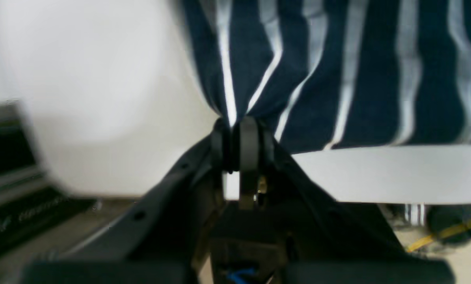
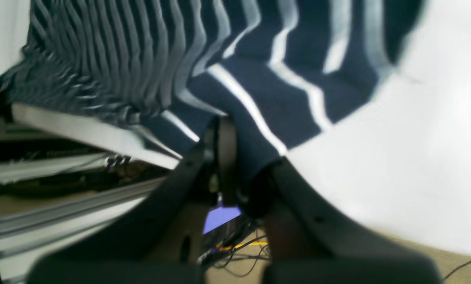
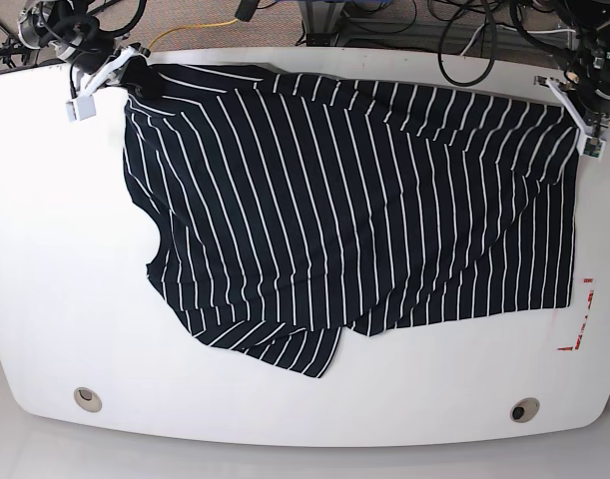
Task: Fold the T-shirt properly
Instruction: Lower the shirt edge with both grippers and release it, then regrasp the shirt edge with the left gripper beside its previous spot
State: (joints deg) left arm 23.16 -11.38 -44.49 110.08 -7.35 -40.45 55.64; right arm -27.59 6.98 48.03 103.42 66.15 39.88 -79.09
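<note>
White laminate forms the wide, round-cornered table [image 3: 55, 299], and the soft, very dark navy T-shirt with thin white stripes [image 3: 344, 200] lies spread across its far half. The shirt's far edge runs along the table's far rim; bare tabletop stretches along the whole near side and to the base view's left, leaving open room there. On that view's right the cloth ends close to the table edge, beside small red marks [image 3: 576, 329] too small to read.

The shirt's long axis runs side to side across the table, its stripes slanting from far to near, one sleeve pointing toward the near edge.

The left gripper [image 1: 240, 136] is clamped tight on a bunched corner of the fabric at the far rim. The right gripper [image 2: 235, 157] is likewise closed on a fold of cloth at the opposite far corner.

In the left wrist view, pale lettering on a dark box [image 1: 14, 213] is blurred beyond reading.
</note>
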